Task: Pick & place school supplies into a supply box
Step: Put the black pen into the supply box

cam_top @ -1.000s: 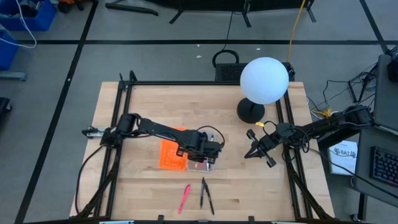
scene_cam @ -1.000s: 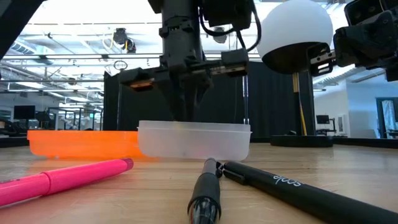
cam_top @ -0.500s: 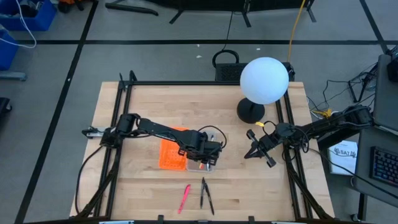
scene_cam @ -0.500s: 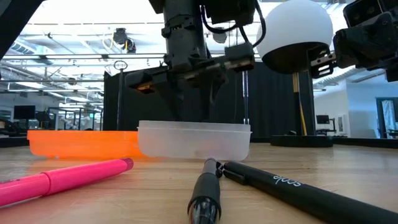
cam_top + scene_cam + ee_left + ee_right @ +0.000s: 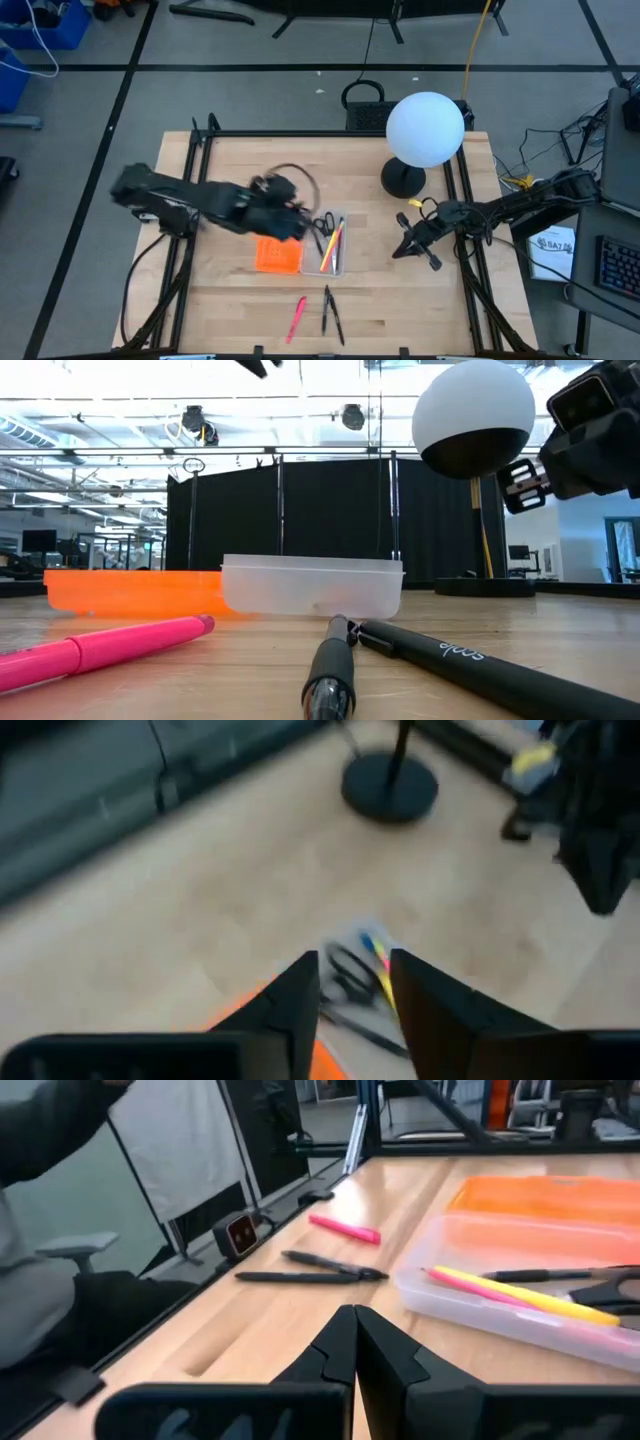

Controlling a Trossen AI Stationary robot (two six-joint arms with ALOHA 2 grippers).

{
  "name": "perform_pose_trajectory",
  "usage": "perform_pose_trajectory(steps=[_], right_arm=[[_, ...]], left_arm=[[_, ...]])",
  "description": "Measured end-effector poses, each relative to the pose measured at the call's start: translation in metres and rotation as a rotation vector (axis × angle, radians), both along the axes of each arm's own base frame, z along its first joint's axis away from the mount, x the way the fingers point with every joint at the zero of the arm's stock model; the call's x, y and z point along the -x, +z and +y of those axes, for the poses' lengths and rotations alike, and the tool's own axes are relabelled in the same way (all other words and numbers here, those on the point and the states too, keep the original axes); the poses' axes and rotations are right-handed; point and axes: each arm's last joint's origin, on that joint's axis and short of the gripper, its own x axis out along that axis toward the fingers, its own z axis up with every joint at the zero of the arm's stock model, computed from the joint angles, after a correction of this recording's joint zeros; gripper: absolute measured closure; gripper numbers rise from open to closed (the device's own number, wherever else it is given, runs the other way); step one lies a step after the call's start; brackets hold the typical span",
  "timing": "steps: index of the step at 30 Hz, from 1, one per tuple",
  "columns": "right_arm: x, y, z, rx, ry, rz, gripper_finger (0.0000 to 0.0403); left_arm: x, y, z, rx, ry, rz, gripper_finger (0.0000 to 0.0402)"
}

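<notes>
In the supply box (image 5: 331,247): scissors (image 5: 325,222), pink and yellow pens (image 5: 334,240)

- Bare table (image 5: 375,275) lies between the right fingers (image 5: 404,247) and the supply box (image 5: 331,244).
- The lamp base (image 5: 403,178) stands just behind those fingers.

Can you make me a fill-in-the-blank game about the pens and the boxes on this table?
1. The scissors lie inside the ____ box.
2. The pen lying alone on the table, left of the two black pens, is ____.
3. The tray right beside the clear box is ____.
4. The right gripper has its fingers ____.

Missing words: clear; pink; orange; shut
</notes>
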Motion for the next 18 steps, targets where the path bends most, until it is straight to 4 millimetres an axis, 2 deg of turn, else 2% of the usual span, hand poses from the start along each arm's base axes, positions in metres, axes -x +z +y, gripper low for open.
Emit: perform_pose_trajectory(steps=[3,7,9,13,18], right_arm=[[0.0,0.0,0.002,0.021,0.017,-0.016,0.0403],[0.001,0.001,0.004,0.051,0.038,-0.047,0.0403],[0.001,0.003,0.005,0.061,0.042,-0.07,0.0403],[0.0,0.005,0.005,0.06,0.042,-0.093,0.0403],[0.0,0.008,0.005,0.054,0.039,-0.128,0.0403]], left_arm=[[0.03,0.002,0.003,-0.146,-0.095,-0.04,0.0308],[0.061,-0.024,0.013,-0.236,-0.346,-0.073,0.0364],[0.073,-0.037,0.016,-0.272,-0.474,-0.145,0.0391],[0.111,-0.05,0.018,-0.443,-0.642,-0.335,0.0395],[0.152,-0.085,0.036,-0.464,-0.601,-0.5,0.0397]])
